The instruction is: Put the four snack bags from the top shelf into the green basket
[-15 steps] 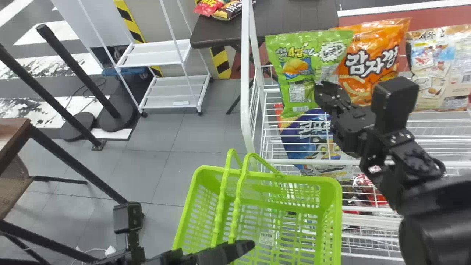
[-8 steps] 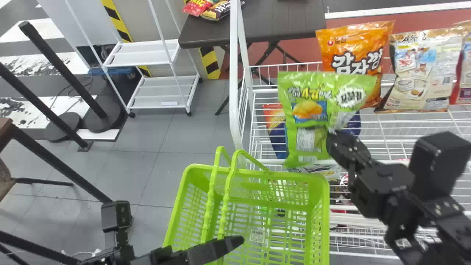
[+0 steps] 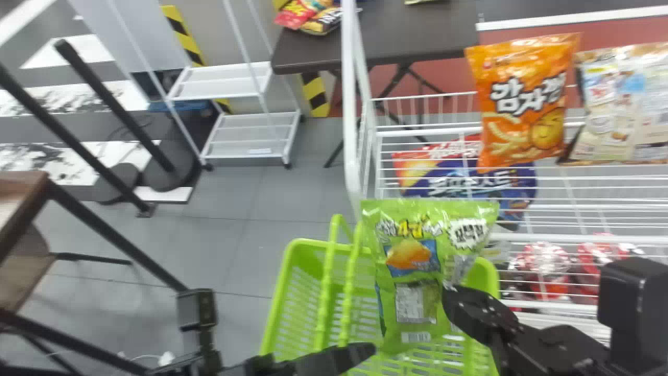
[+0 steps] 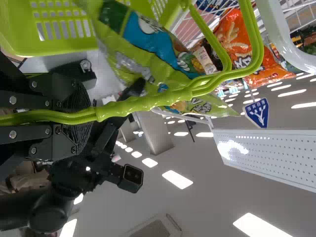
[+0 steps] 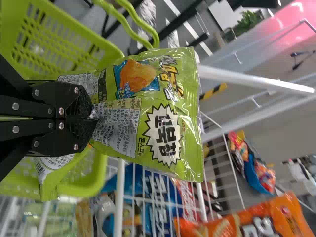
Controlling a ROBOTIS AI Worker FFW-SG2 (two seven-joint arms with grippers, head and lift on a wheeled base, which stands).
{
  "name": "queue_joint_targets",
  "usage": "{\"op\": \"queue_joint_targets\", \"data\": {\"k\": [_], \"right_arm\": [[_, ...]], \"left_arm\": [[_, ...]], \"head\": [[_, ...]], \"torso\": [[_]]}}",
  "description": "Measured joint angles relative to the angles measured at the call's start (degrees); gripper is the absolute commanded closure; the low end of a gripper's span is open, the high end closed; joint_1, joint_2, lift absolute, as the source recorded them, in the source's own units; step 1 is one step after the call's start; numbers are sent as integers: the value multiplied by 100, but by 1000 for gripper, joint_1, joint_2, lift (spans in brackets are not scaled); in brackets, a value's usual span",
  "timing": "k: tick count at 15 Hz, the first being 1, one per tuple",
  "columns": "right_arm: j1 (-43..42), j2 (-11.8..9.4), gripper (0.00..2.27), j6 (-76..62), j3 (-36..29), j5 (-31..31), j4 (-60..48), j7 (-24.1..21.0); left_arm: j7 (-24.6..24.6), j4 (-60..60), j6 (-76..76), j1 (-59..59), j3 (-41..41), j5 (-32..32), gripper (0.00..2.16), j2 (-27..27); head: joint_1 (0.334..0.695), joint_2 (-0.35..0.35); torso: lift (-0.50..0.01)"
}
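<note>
This looks like a shop: in the head view, a white wire display rack point(image 3: 574, 238) at three o'clock, glossy printed snack bags point(image 3: 524, 104) at two, a bright green plastic shopping basket point(image 3: 485, 277) at six, and more colourful packets point(image 3: 295, 14) at twelve.

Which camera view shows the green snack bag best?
Head view: the green snack bag shows nearly whole there. The right wrist view shows it close, creased in the tool; the left wrist view, partly behind the basket handles.
</note>
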Motion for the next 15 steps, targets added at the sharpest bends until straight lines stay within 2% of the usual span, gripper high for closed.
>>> {"op": "queue_joint_targets", "data": {"k": [1, 2, 3, 6, 9, 12, 13, 15], "right_arm": [[-94, -16, 1069, 376, 116, 23, 29, -5], [-210, -21, 80, 769, 198, 40, 109, -13], [-341, -22, -2, 1247, 266, 65, 202, -21], [-453, -66, 53, 1878, 333, 155, 249, -14], [-438, -138, 60, 1824, 253, 158, 128, 6], [-437, -132, 60, 1454, -162, 39, -9, 3], [-478, -121, 63, 1077, -387, -49, -11, -12], [-725, -94, 63, 435, -807, -110, 151, -117]], "left_arm": [[-6, -7, 0, 9, 0, 0, 2148, -1], [-11, -12, 2, 12, 0, 0, 2148, -1], [-13, -16, 9, 16, 2, 4, 2148, -1], [-13, -19, 16, 23, 6, 8, 2148, -1], [-32, -12, 16, 23, 6, 9, 2148, -1], [-59, 11, 2, 45, 25, 17, 2148, 0], [-68, 14, 1, 55, 35, 23, 2148, 3], [-77, 14, 0, 71, 42, 37, 2148, 6]], "head": [[695, 350], [695, 350], [695, 350], [695, 350], [695, 350], [695, 350], [695, 338], [695, 261]], "torso": [[-1], [-1], [-1], [-1], [-1], [-1], [-1], [-1]]}}
